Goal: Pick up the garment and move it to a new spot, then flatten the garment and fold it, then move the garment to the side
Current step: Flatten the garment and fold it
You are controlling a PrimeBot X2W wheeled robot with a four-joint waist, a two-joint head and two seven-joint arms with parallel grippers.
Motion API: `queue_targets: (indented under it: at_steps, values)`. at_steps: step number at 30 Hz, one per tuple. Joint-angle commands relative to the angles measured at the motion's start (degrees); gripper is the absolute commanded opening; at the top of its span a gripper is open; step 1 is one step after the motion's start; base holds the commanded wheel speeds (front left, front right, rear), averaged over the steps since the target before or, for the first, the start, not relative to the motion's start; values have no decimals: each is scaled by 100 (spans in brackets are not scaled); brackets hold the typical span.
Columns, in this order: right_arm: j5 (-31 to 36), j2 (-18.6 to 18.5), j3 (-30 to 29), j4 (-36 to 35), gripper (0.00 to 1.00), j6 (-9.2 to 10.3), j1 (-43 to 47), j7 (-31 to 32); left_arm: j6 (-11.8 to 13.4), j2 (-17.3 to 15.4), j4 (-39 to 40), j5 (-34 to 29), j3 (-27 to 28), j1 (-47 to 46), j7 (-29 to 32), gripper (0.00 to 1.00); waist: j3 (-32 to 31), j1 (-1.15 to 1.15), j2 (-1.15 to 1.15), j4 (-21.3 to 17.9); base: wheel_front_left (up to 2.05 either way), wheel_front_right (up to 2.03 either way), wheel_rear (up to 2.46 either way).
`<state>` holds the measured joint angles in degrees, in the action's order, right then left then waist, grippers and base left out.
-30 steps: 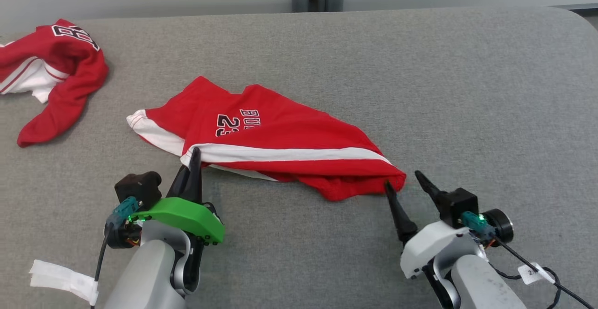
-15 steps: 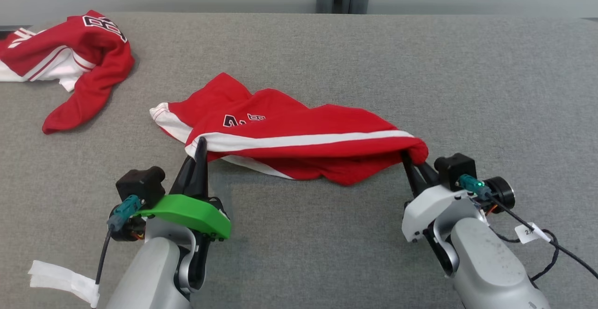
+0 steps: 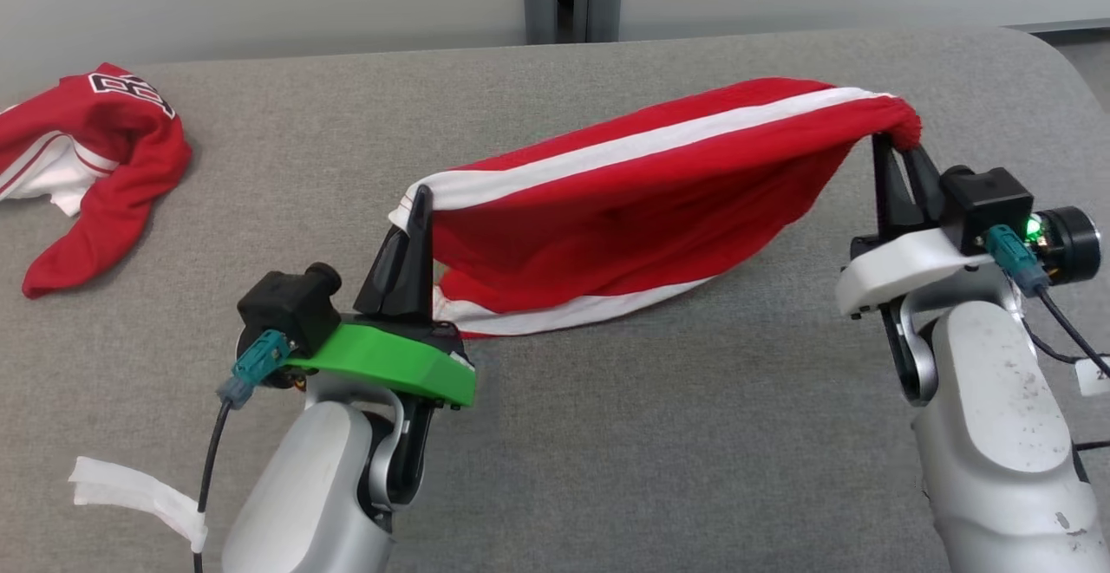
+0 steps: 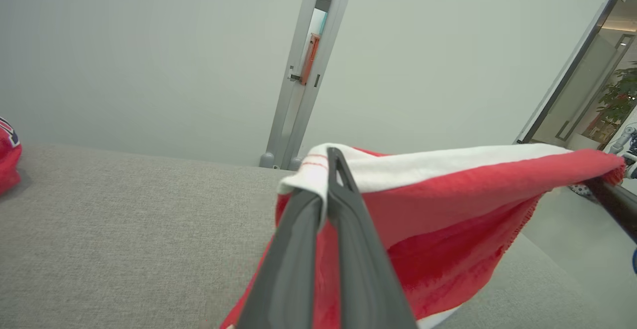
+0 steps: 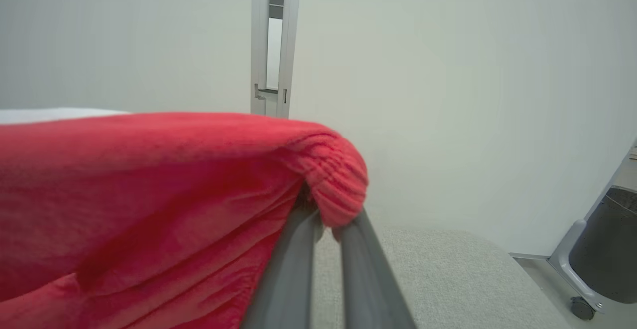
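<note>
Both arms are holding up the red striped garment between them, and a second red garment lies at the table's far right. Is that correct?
Not quite. The second red garment lies at the table's far left, not its far right; the head view shows it. The rest holds: the red striped garment is held up, jaws shut on each end.

The left hand (image 3: 421,198) has two long dark fingers (image 3: 406,257) on a bright green plate (image 3: 390,363); the right hand (image 3: 895,155) has the same fingers on a white plate (image 3: 902,265). Beside each sits a black camera block (image 3: 290,304) with a teal plug (image 3: 256,365) and black cable (image 3: 208,469). Both forearms (image 3: 303,486) are pale grey, the right one with dark specks.
</note>
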<state>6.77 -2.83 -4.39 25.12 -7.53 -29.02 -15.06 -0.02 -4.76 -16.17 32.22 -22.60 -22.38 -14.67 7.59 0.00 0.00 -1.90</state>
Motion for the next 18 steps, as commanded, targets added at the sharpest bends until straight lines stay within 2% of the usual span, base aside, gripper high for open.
queue_targets:
  at_steps: [1,5,10,18]
  values:
    - [25,-10,-65,-129,0,8,222,-16,25,-12,83,-13,-7,47,-17,0,3,0,0,-45,0,0,0]
    - [-10,-9,-165,-473,0,8,769,-16,60,-72,249,80,-15,382,17,0,79,0,0,-62,0,0,0]
    - [-131,-13,21,-237,0,8,1263,-17,109,-171,119,152,6,764,31,0,194,0,0,-39,0,0,0]
    - [-359,-17,393,119,0,8,1482,-17,-30,-222,-269,180,38,1101,-19,0,295,0,0,56,0,0,0]
